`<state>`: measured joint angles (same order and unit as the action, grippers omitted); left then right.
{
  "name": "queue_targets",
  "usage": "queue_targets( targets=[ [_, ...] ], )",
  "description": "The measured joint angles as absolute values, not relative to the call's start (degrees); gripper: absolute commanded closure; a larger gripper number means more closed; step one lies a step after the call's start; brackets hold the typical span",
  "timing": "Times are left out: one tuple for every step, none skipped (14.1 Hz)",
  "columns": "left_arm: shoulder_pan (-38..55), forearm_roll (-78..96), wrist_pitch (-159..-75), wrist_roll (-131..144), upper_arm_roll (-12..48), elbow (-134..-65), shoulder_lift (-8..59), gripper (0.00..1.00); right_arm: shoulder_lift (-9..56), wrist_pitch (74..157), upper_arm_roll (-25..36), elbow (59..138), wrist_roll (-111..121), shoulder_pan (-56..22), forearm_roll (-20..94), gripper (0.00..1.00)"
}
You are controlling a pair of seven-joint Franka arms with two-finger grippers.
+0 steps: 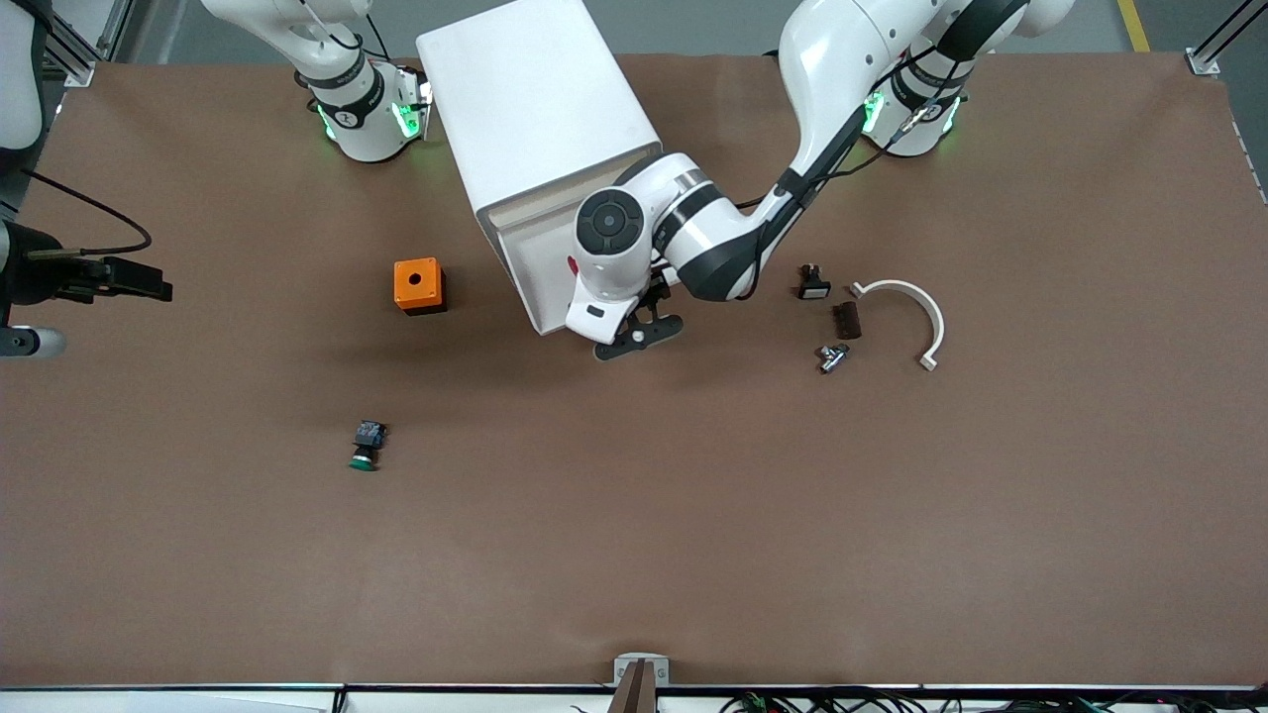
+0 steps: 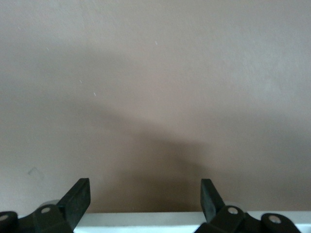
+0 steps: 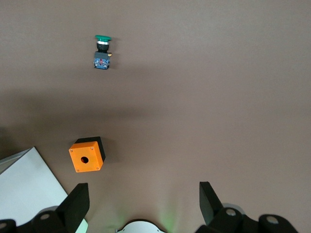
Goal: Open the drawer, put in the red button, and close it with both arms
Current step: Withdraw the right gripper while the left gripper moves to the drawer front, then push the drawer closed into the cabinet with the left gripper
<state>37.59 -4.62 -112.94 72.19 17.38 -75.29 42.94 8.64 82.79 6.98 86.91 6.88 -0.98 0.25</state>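
The white drawer cabinet stands between the two arm bases, its drawer front facing the front camera. My left gripper is low at the drawer front and open. In the left wrist view a white drawer edge lies between its fingers. A small red patch shows at the drawer beside the left wrist; the rest of the red button is hidden by the arm. My right gripper is open and empty, held high over its own base; it is at the left edge of the front view.
An orange box with a hole sits beside the drawer toward the right arm's end. A green-capped button lies nearer the front camera. A white curved piece and small dark and metal parts lie toward the left arm's end.
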Motion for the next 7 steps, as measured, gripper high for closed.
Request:
queue_targets(
  targets=[
    [37.7, -4.6, -112.9, 72.2, 18.1, -75.4, 42.9, 0.00, 8.6, 82.7, 6.7, 86.7, 6.9, -1.0, 0.0, 0.00],
    [37.7, -4.1, -112.9, 72.3, 18.8, -75.6, 42.9, 0.00, 8.6, 82.7, 6.6, 86.5, 6.9, -1.0, 0.0, 0.00],
    [37.7, -3.0, -112.9, 72.3, 19.5, -75.9, 42.9, 0.00, 8.6, 82.7, 6.5, 86.5, 6.9, -1.0, 0.0, 0.00],
    [37.7, -2.0, -112.9, 72.3, 20.0, -76.2, 42.9, 0.00, 8.7, 82.7, 6.4, 86.3, 6.9, -1.0, 0.0, 0.00],
    [37.7, -0.9, -112.9, 72.3, 20.6, -76.5, 42.9, 0.00, 8.7, 82.7, 6.3, 85.8, 6.9, -1.0, -0.1, 0.00],
    [37.8, 0.0, -112.9, 72.3, 21.0, -76.9, 42.9, 0.00, 8.7, 82.7, 6.2, 84.6, 6.9, -1.1, -0.1, 0.00],
    [37.8, 1.0, -112.9, 72.3, 21.4, -77.2, 42.9, 0.00, 8.7, 82.4, 6.2, 83.1, 6.9, -1.1, -0.1, 0.00]
  ],
)
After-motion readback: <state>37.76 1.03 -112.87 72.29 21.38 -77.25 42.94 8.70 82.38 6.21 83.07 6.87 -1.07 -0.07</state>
